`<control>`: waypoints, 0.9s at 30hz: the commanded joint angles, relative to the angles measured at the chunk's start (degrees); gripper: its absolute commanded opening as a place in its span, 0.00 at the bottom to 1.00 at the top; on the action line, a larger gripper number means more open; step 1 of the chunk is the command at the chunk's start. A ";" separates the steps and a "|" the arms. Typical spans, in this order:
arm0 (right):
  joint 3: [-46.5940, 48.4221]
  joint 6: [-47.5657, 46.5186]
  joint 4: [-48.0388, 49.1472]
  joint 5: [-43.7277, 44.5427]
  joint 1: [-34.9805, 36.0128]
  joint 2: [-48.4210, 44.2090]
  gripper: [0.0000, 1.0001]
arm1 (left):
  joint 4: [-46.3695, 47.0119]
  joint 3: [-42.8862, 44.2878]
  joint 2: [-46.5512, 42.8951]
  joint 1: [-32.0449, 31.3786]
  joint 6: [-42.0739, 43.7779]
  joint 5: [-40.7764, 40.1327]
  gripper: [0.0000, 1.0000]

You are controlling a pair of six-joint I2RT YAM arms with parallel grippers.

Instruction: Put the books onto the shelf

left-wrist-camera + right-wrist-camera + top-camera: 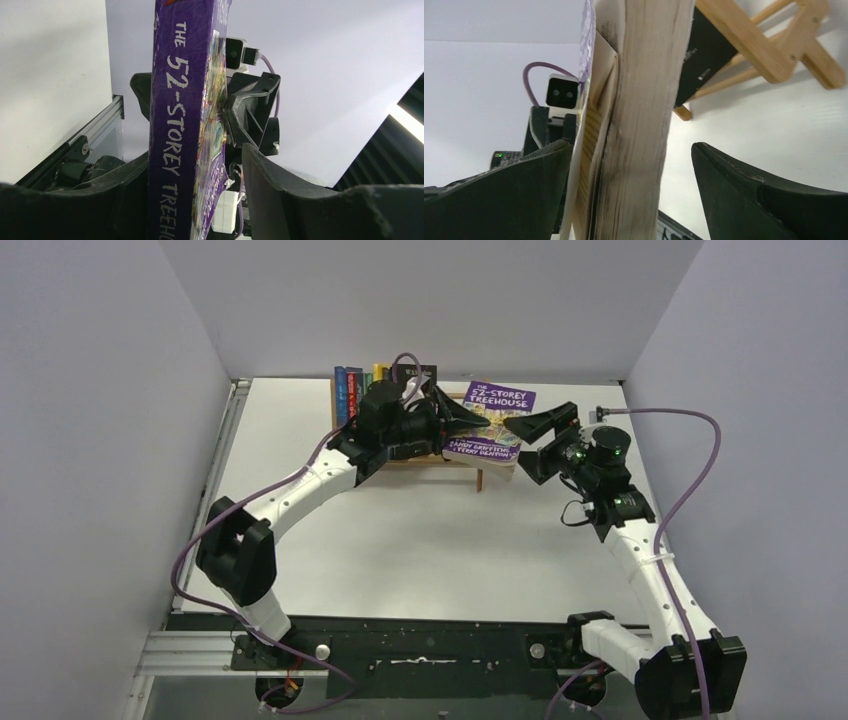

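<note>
One purple paperback, "The 52-Storey Treehouse" (pixel 495 415), hangs above the right end of the wooden shelf (pixel 480 478) at the middle of the table's (pixel 420 540) far edge. Its front cover faces up, its long axis runs from far to near with the title at the far end, and it tilts slightly. The spine points left and the page edges point right.

The left gripper (pixel 462 423) pinches the book at the spine. In the left wrist view the spine (pixel 180 125) stands upright between the two black fingers (pixel 280 185), flush against the one on the left. The left arm comes from the near-left corner, elbow out toward the left edge, forearm stretched to the far centre.

The right gripper (pixel 525 445) is spread wide around the page edges (pixel 639 125), with a gap at one finger and the other up against the cover. The right arm rises from the near-right corner, its wrist turned left toward the book.

A row of other books (pixel 375 375) stands upright in the shelf's left part.
</note>
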 commanded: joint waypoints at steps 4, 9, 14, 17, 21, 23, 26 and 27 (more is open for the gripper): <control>1.35 7.95 20.92 1.06 1.39 2.32 0.62 | 5.29 4.47 -5.64 0.44 1.08 1.06 0.00; 2.89 5.63 21.55 1.60 1.33 1.30 0.11 | -0.18 2.50 -8.86 2.52 6.41 0.39 0.27; 3.69 4.44 26.17 -1.58 1.19 0.62 0.00 | -3.02 0.62 -11.39 6.10 11.27 3.76 0.52; 4.15 4.03 28.88 -5.03 0.73 0.43 0.00 | -3.33 0.23 -12.48 7.94 13.55 7.36 0.58; 5.01 4.21 31.08 -10.01 0.17 0.43 0.00 | -3.06 0.83 -13.16 9.52 15.31 11.72 0.62; 5.53 4.77 32.42 -11.54 0.15 0.81 0.00 | -3.05 1.54 -13.08 9.57 15.81 12.95 0.64; 6.05 7.62 37.25 -14.45 0.54 2.55 0.00 | -3.15 1.71 -12.82 9.57 15.88 13.12 0.64; 6.06 8.55 39.20 -15.10 0.71 3.01 0.00 | -3.00 1.99 -12.64 9.50 15.88 13.01 0.64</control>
